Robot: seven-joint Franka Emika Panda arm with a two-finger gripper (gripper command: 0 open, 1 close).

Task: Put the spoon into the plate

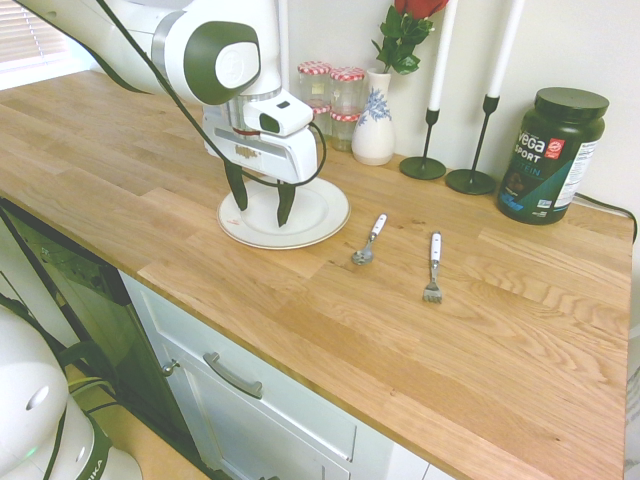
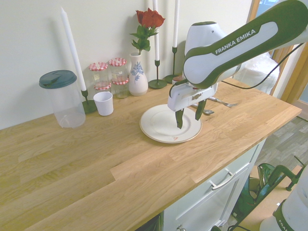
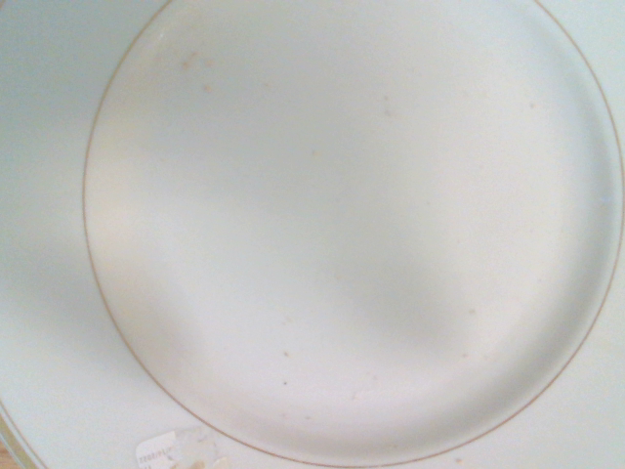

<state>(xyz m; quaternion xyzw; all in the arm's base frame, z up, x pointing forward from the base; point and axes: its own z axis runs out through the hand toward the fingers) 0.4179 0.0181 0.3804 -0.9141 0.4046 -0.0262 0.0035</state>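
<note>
Wooden kitchen counter, gripper low over the plate at frame centre.
Fingers spread apart, holding nothing. Spoon lies on the wood just right of the plate, not touching it; fork further right. Wrist view shows only plate.

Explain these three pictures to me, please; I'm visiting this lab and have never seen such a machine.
It is one white robot arm ending in a two-finger gripper, filmed at one moment by three cameras. Two stand outside, on opposite sides of the wooden countertop. The third sits on the wrist and looks straight down, so it shows only the round cream-white plate from close by. The gripper hangs open over that plate and holds nothing. Beside the plate lie a small white-handled spoon and a white-handled fork. The spoon is not yet on the plate.
</note>
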